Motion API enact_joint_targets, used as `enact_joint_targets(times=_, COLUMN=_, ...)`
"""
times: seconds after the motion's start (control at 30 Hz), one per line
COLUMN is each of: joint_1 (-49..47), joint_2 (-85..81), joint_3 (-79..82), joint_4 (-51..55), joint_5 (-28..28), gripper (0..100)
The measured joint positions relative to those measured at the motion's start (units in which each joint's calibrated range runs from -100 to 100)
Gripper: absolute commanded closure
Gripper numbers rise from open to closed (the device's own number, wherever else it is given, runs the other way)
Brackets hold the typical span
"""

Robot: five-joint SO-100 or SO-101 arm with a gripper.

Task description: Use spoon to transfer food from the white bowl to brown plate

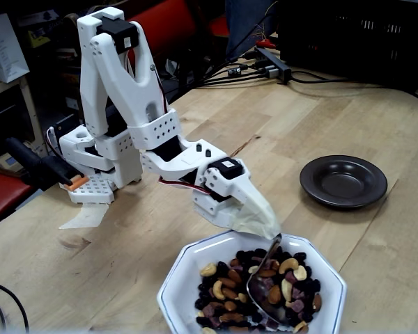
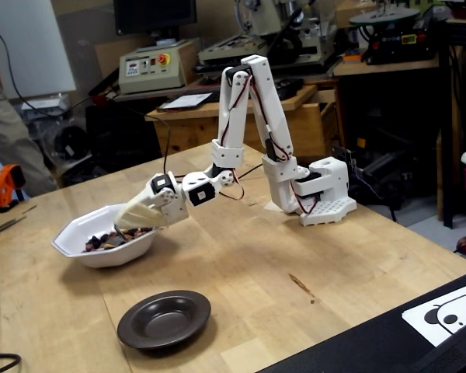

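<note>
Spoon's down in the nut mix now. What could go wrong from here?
The white bowl may slide as the spoon pushes into the food; nothing visibly holds it. The brown plate sits apart across bare table, so loose nuts could roll off the spoon on the way.

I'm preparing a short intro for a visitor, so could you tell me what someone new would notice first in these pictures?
First, the white arm bending down from its base on the wooden table, its tape-wrapped gripper holding a spoon dipped into the food. That colourful mix of nuts and raisins fills the white bowl at the bottom edge of a fixed view. The brown plate sits empty, apart to the right.
</note>
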Motion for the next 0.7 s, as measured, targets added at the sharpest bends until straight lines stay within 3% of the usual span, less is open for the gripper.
enact_joint_targets(times=0.27, joint_1=-1.7, joint_2=0.2, joint_3=-5.3, joint_4=0.2, joint_5=-0.7, gripper=96)
enact_joint_targets(times=0.7, joint_1=-1.7, joint_2=0.2, joint_3=-8.6, joint_4=0.2, joint_5=-8.8, gripper=96)
